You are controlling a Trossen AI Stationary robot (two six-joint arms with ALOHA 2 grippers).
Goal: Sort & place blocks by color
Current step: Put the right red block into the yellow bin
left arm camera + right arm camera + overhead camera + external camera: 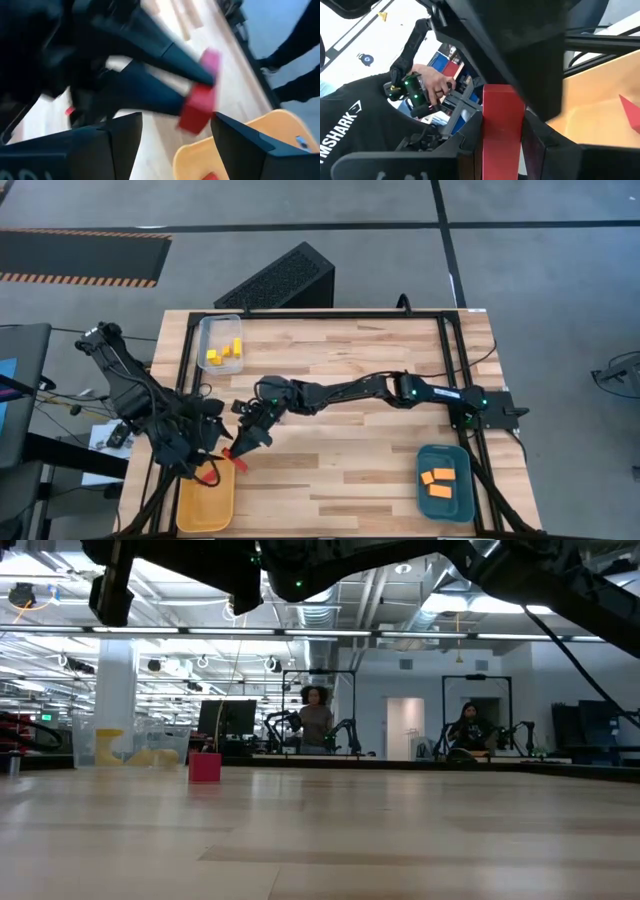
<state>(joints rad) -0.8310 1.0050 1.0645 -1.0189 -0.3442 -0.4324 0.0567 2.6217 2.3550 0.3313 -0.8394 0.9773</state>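
Note:
My right gripper (244, 446) reaches across from the table's right and is shut on a red block (237, 456), just off the far right corner of the yellow tray (205, 505). My left gripper (175, 120) is open, close by on the block's left (212, 444), with the block's end between its fingers. Another red block (208, 475) lies in the yellow tray. Yellow blocks (226, 354) sit in the clear tray (206, 330). Orange blocks (438, 482) lie in the teal tray (445, 452). In the low view a red cube (205, 767) stands on the table. My right gripper pinches the red block (502, 120) between its two fingers, one on each of two opposite sides. The fingers (170, 52) come slanting from the table's right. One end of the block (196, 109) sticks out past the fingertips. It is lifted clear of the table.
A black box (280, 278) stands beyond the table's far edge. The black frame rail (330, 314) runs along the table's edges. Bare wood lies in the table's middle (340, 460). People show in the room behind (315, 720), and a hand (432, 85) beside the table.

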